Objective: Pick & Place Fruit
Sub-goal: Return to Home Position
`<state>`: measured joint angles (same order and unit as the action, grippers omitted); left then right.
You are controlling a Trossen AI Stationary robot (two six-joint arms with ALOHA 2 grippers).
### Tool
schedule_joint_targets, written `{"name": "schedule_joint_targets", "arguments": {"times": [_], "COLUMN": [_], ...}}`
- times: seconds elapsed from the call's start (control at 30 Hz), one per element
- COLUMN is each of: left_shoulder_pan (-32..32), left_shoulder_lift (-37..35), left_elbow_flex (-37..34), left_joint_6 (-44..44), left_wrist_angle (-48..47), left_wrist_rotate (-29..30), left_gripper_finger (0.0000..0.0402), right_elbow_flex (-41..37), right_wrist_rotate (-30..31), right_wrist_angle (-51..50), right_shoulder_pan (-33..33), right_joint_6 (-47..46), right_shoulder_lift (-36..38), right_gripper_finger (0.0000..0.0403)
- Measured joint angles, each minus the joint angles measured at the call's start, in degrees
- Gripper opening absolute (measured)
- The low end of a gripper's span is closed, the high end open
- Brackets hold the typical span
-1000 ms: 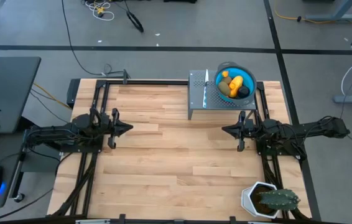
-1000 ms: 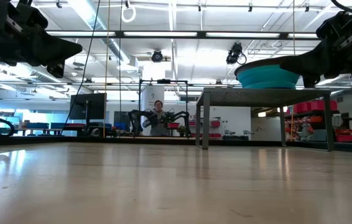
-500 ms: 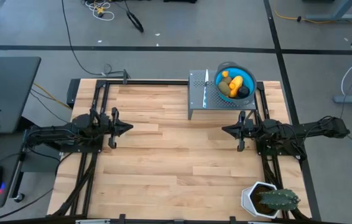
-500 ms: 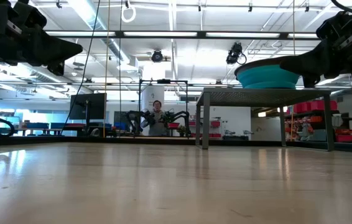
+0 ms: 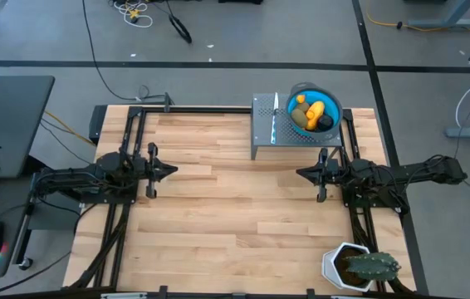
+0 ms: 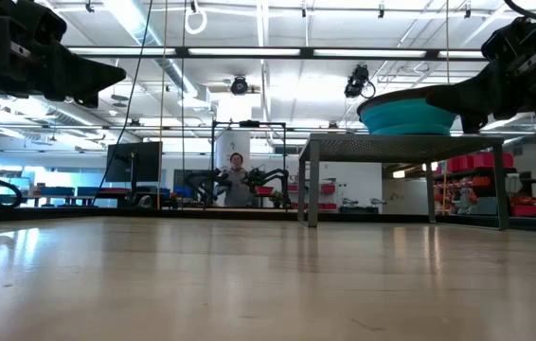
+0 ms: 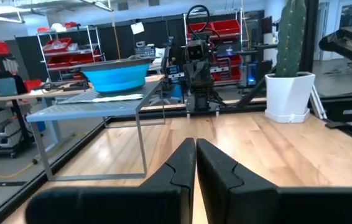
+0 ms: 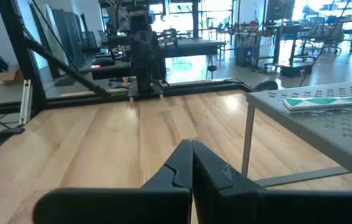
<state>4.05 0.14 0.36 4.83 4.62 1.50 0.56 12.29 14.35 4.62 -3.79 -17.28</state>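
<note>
The fruit (image 5: 313, 113), yellow, olive-brown, near-black and orange-red pieces, lies in the round blue bowl (image 5: 313, 96), which stands on a small grey metal stand (image 5: 266, 120) at the table's far right. The bowl (image 6: 408, 114) shows on the stand in the low view, and the bowl (image 7: 117, 73) also in the left wrist view. My left gripper (image 5: 173, 170) hovers shut over the table's left half, pointing right. My right gripper (image 5: 300, 174) hovers shut just in front of the stand, pointing left. A thin silvery-white stick (image 5: 276, 116) lies on the stand.
A white pot with a green cactus (image 5: 361, 267) stands at the table's near right corner. The stand's legs (image 6: 311, 194) rest on the table's far right. Bare wood (image 5: 235, 208) lies between the two grippers. A person (image 6: 236, 180) stands far behind the table.
</note>
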Motion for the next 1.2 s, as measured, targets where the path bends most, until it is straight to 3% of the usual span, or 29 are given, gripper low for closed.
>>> {"name": "schedule_joint_targets", "arguments": {"times": [0.57,1.2], "left_shoulder_pan": [0.0,0.0], "left_shoulder_lift": [0.0,0.0], "left_elbow_flex": [0.0,0.0], "left_joint_6": [6.61,6.55], "left_wrist_angle": [0.0,-0.01], "left_wrist_rotate": [0.0,0.0], "left_gripper_finger": [0.0023,0.0023], "right_elbow_flex": [0.0,0.0], "right_wrist_rotate": [0.03,0.02], "right_wrist_angle": [0.0,0.0], "right_shoulder_pan": [0.02,0.01], "right_joint_6": [0.0,0.0], "right_shoulder_lift": [0.0,0.0], "right_gripper_finger": [0.0,0.0]}}
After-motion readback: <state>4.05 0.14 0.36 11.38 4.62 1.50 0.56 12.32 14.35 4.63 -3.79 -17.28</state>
